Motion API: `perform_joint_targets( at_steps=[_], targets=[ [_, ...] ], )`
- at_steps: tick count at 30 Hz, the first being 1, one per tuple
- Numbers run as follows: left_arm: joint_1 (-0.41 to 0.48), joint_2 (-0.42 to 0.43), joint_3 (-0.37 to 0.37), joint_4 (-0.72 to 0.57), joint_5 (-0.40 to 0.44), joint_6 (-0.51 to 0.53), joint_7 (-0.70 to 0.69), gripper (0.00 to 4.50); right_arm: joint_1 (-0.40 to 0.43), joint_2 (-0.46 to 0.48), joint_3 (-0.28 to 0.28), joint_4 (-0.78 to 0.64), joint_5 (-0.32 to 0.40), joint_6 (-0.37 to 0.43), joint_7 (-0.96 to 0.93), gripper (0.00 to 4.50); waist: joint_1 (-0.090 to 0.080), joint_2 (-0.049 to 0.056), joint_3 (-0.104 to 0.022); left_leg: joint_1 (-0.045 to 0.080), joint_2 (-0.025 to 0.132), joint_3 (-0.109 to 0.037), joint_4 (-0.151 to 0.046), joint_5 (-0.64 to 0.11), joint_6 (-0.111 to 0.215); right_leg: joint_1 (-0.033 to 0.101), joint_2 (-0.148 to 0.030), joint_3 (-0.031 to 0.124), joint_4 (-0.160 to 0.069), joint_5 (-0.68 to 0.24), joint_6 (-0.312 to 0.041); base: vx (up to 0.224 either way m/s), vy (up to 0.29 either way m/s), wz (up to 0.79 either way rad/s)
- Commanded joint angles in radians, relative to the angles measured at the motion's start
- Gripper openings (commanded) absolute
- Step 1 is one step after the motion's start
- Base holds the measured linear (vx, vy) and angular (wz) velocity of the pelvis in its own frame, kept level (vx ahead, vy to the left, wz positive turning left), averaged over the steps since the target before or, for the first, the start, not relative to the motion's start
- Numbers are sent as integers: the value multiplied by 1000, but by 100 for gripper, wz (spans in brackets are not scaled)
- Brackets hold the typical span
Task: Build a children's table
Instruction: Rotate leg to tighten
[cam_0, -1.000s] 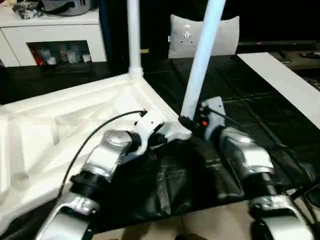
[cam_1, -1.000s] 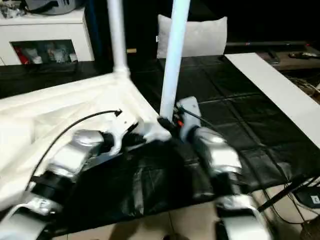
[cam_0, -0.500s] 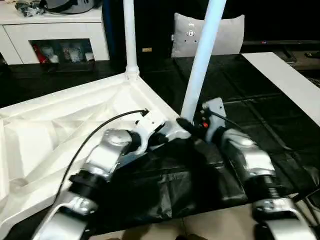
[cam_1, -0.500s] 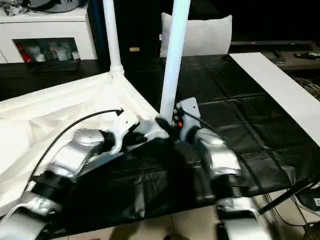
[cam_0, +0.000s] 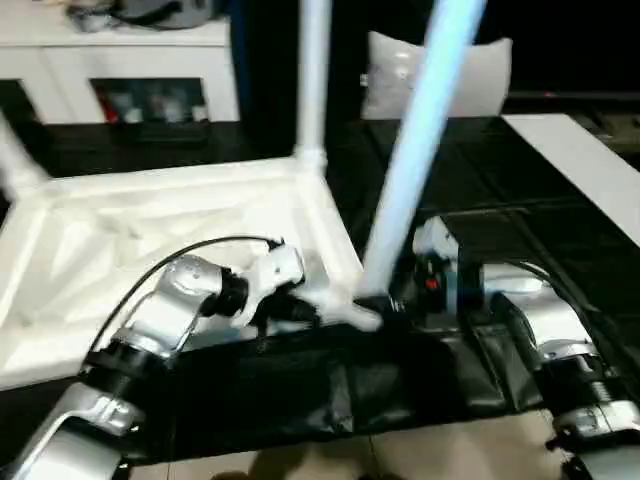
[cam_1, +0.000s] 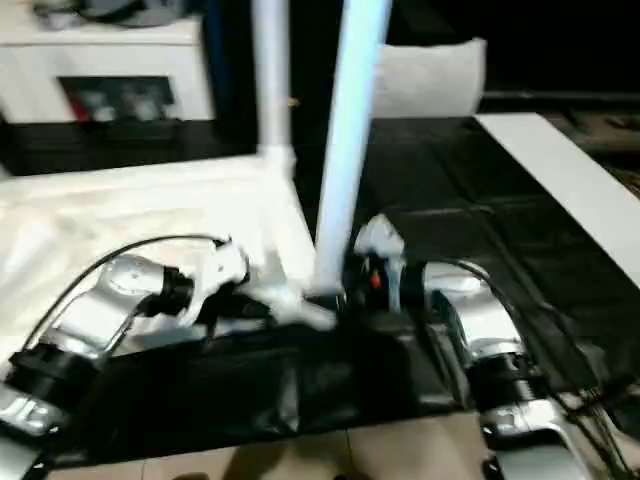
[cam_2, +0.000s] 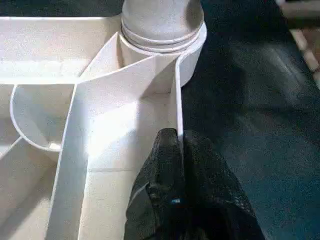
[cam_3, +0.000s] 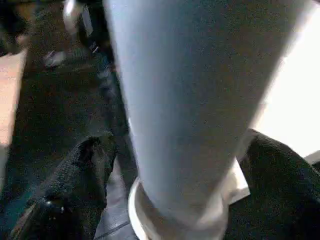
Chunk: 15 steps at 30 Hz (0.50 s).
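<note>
The children's table lies upside down, its white ribbed tabletop (cam_0: 150, 240) on a black mat. One white leg (cam_0: 312, 80) stands in the far corner socket, and another leg (cam_0: 425, 150) stands in the near right socket (cam_3: 175, 220). A third leg (cam_0: 15, 160) shows at the left edge. My left gripper (cam_2: 179, 137) is shut on the tabletop's thin rim wall, just short of a corner socket (cam_2: 162, 30). Around the base of the near right leg, my right gripper (cam_3: 175, 145) stands open, one finger (cam_3: 85, 165) clear of the tube and the other close beside it.
A white cabinet (cam_0: 130, 60) stands at the back left and a grey pillow (cam_0: 480, 75) at the back. A long white board (cam_0: 590, 170) lies on the right. The black mat (cam_0: 300, 400) ends at a tiled floor (cam_0: 450, 460) near me.
The table has turned, bringing a leg at the left into view. My right gripper has opened off the near right leg. The left gripper keeps its hold on the rim.
</note>
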Motion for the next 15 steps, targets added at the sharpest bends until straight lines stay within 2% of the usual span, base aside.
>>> perform_joint_targets(
  at_steps=[1, 4, 15],
  targets=[
    [-15, 7, -38, -32, 2, -36, -63, 0, -2, -9, 7, -8, 5, 2, 40, 372, -4, 2, -68, -3, 3, 19, -72, -190, 60, 76, -43, 51, -75, -311, -160, 0, 0, 0],
    [-20, 27, -43, -25, -9, -54, -117, 0, -8, -9, 11, -8, 40, 46, 91, 360, -2, 2, -67, -5, 2, 19, -72, -194, 60, 77, -44, 50, -78, -335, -152, 0, 0, 0],
    [-28, 37, -43, -8, -19, -78, -148, 0, -4, -17, 41, -8, 55, 66, 158, 263, 3, -1, -69, -6, 1, 19, -71, -174, 50, 76, -44, 50, -78, -346, -139, 0, 0, 0]
  ],
)
